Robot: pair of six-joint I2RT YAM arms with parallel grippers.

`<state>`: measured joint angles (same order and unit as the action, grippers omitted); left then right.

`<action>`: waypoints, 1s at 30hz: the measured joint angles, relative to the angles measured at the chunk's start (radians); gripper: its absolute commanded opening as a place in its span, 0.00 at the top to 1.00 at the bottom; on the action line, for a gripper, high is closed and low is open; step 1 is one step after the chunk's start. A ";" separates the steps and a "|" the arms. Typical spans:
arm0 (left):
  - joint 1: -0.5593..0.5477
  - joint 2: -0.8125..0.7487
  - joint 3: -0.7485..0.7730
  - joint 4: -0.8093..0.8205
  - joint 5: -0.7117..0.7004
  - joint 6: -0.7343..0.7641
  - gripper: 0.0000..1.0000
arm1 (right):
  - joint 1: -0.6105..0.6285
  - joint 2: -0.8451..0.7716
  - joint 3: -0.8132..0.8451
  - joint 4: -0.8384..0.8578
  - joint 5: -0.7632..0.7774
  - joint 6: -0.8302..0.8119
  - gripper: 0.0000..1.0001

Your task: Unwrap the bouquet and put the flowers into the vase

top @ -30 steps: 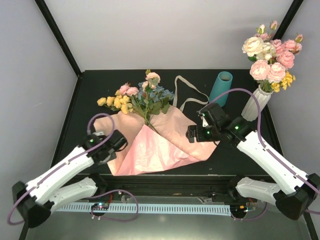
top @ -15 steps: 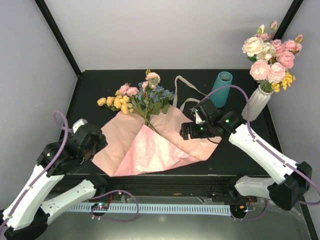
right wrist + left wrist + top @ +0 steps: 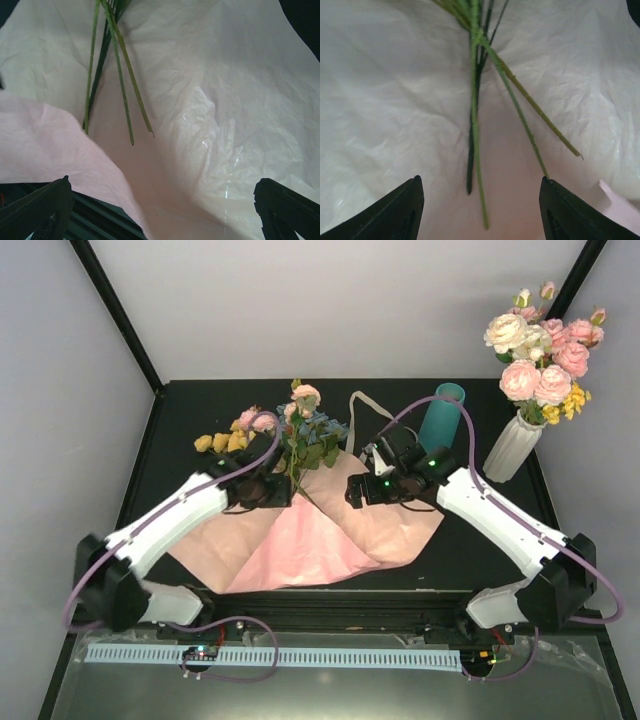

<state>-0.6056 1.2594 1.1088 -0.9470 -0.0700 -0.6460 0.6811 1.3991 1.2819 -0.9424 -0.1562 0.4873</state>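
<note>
The pink paper (image 3: 320, 540) lies open on the near part of the table (image 3: 180, 410) except for its near corner, still folded up over the sheet, so the unwrapping looks mostly done. Both arms reach over the sheet. The left gripper (image 3: 480, 200) has its fingers spread, and the thin green stems (image 3: 476, 125) lie loose on the paper with their ends between them, not pinched. The right gripper (image 3: 160, 210) stands wide apart over the right half of the sheet and holds nothing.

Further back, the flowers (image 3: 290, 430) rest with their pink, yellow and blue heads on the far edge of the paper, left of centre. Just to their right the cream ribbon (image 3: 353, 405) lies untied on the table. The vase (image 3: 441, 420), teal, stands at the back, right of centre, well apart from the flowers, and I see no stem in it.

What is left, in my judgement: to grasp the stems, lift the bunch, and set it into the vase.
</note>
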 measured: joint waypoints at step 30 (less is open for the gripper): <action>0.048 0.650 0.129 0.179 0.095 0.095 0.98 | 0.000 -0.036 -0.076 -0.064 0.148 -0.060 0.00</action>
<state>-0.5575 1.9091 1.2377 -0.7685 0.0254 -0.5514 0.6811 1.3632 1.2057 -1.0065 -0.0078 0.4271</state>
